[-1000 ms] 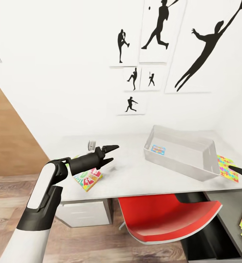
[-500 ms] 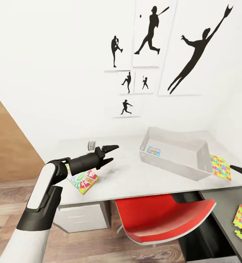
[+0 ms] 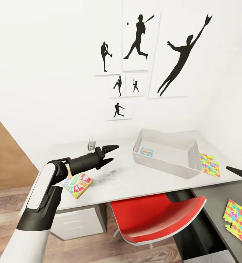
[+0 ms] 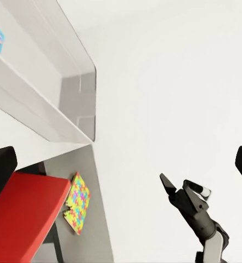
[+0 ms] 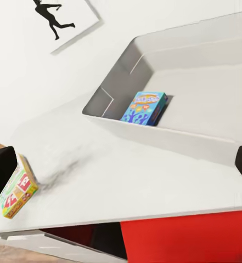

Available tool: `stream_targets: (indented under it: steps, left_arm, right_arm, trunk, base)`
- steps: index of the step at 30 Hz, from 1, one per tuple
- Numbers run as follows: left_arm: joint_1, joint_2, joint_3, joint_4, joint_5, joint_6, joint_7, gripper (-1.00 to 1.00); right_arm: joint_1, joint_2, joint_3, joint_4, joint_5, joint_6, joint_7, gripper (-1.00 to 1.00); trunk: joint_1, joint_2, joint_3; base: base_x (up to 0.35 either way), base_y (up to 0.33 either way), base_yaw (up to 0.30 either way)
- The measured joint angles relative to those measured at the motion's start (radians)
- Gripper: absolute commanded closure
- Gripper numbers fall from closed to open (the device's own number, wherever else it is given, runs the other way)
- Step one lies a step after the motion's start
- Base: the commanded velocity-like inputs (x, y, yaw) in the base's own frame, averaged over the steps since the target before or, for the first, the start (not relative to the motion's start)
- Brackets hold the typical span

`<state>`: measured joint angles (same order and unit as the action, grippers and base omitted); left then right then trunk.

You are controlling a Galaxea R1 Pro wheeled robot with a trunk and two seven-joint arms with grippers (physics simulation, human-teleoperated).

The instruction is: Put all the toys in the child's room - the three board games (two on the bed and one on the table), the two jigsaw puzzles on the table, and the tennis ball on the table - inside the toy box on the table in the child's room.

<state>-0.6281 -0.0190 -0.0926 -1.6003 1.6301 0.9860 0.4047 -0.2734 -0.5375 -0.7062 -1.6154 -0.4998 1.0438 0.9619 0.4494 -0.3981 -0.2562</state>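
The silvery toy box (image 3: 161, 165) stands on the pale table (image 3: 135, 179), with a blue board game (image 3: 147, 151) lying inside it, also seen in the right wrist view (image 5: 145, 108). A yellow, green and red board game (image 3: 77, 182) lies near the table's front left, under my left arm. My left gripper (image 3: 114, 152) hovers open and empty above the table, left of the toy box. One jigsaw puzzle (image 3: 210, 164) lies right of the toy box, another (image 3: 239, 223) on the lower dark side table. My right gripper (image 3: 232, 170) is open at the right edge. The tennis ball and bed are out of view.
A red chair (image 3: 154, 219) is tucked under the table's front edge. White drawers (image 3: 77, 219) sit below the table's left end. A wooden door (image 3: 4, 160) is at the left. Baseball silhouette pictures (image 3: 172, 54) hang on the white wall behind.
The whole picture has slid left, so the camera has turned right. More of the side table's jigsaw shows now. Both arms hold the same pose in the picture.
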Motion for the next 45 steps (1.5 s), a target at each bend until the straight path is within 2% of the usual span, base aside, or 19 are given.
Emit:
stream_targets:
  steps: [6, 10, 45]
  left_arm:
    - [0.0, 0.0, 0.0, 0.0, 0.0, 0.0, 0.001, -1.0]
    - [0.0, 0.0, 0.0, 0.0, 0.0, 0.0, 0.0, -1.0]
    - [0.0, 0.001, 0.001, 0.0, 0.0, 0.0, 0.003, -1.0]
  right_arm:
    - [0.0, 0.033, 0.003, 0.0, 0.0, 0.0, 0.0, -1.0]
    - [0.0, 0.041, 0.002, 0.0, 0.0, 0.0, 0.0, -1.0]
    - [0.0, 0.04, -0.011, 0.0, 0.0, 0.0, 0.0, -1.0]
  trunk:
    - [0.0, 0.0, 0.01]
    - [0.0, 0.0, 0.016]
    - [0.0, 0.0, 0.072]
  base:
    - [0.0, 0.0, -0.122]
    - [0.0, 0.0, -0.117]
    - [-0.045, 0.031, -0.11]
